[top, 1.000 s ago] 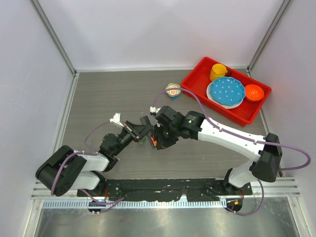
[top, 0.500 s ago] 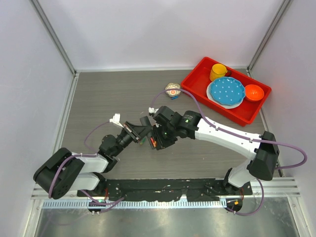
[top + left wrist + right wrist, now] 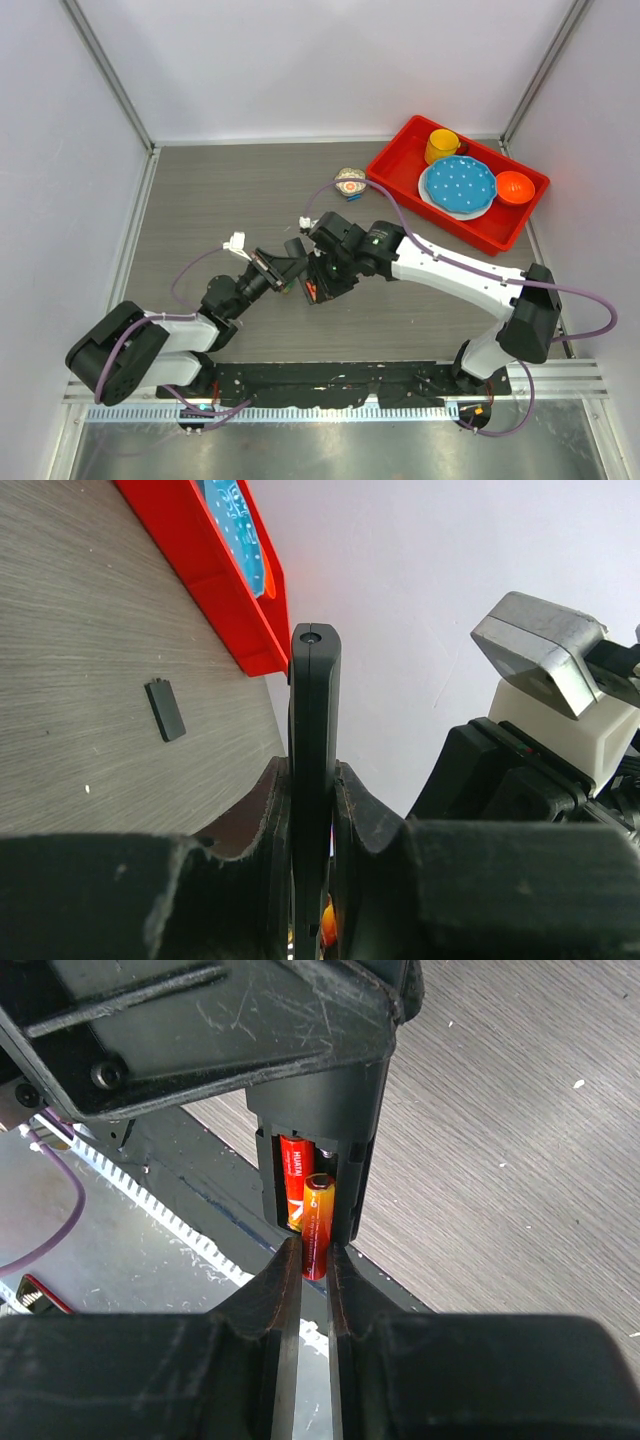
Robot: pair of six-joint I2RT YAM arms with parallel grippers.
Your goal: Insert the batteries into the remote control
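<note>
One battery [image 3: 293, 1185] was seated in the remote control [image 3: 314, 720] (clamped by left gripper [image 3: 312, 800]); second battery [image 3: 317, 1222], pinched by right gripper [image 3: 315, 1265], was partly inserted

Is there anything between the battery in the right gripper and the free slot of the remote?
Nothing visible. The battery, held in the right gripper, has its upper end at the free slot of the remote, beside the seated battery.
</note>
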